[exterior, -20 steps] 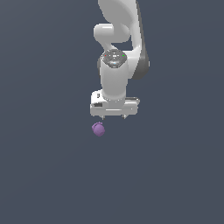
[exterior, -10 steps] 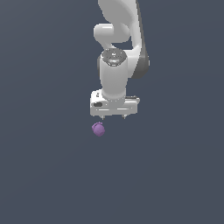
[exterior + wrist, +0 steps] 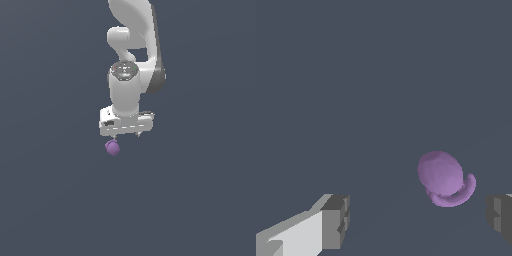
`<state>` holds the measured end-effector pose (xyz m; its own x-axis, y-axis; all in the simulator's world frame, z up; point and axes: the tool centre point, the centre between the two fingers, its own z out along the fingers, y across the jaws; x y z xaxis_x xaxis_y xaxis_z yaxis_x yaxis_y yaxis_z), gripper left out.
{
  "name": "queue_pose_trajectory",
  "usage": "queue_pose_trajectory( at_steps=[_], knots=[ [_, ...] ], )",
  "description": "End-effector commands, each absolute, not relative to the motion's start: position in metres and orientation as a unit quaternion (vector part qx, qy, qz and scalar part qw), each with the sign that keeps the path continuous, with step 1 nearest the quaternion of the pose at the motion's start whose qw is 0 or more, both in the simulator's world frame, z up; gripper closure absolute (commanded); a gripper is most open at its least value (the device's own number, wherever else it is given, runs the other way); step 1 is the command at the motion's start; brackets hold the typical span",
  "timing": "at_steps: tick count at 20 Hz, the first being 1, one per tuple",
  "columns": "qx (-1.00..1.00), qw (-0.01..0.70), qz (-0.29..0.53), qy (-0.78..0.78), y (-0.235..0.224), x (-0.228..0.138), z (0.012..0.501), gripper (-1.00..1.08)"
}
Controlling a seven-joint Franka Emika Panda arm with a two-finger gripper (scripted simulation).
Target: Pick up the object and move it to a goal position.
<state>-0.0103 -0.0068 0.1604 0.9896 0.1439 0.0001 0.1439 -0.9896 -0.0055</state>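
While ungripped, purple object (image 3: pixel 440 173) between wide-apart gripper (image 3: pixel 418 220) fingers.

Pretty flat, even sim lighting, kinda dim overall. No glare or blur, everything's sharp. The arm (image 3: pixel 131 85) is shaded darker on its side toward the exterior view's right.

The wrist view's edge cuts off one finger (image 3: pixel 499 218); the arm (image 3: pixel 135 30) runs off-frame.
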Motion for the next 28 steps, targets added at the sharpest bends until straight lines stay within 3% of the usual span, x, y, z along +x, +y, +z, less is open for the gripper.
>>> queue_pose_trajectory(
  at_steps=[1,28],
  knots=[
    [-0.996,0.002,0.0,-0.091,-0.013,-0.011,0.154,-0.92],
    [-0.954,0.0,0.0,-0.301,-0.076,-0.026,0.091,-0.92]
  ],
)
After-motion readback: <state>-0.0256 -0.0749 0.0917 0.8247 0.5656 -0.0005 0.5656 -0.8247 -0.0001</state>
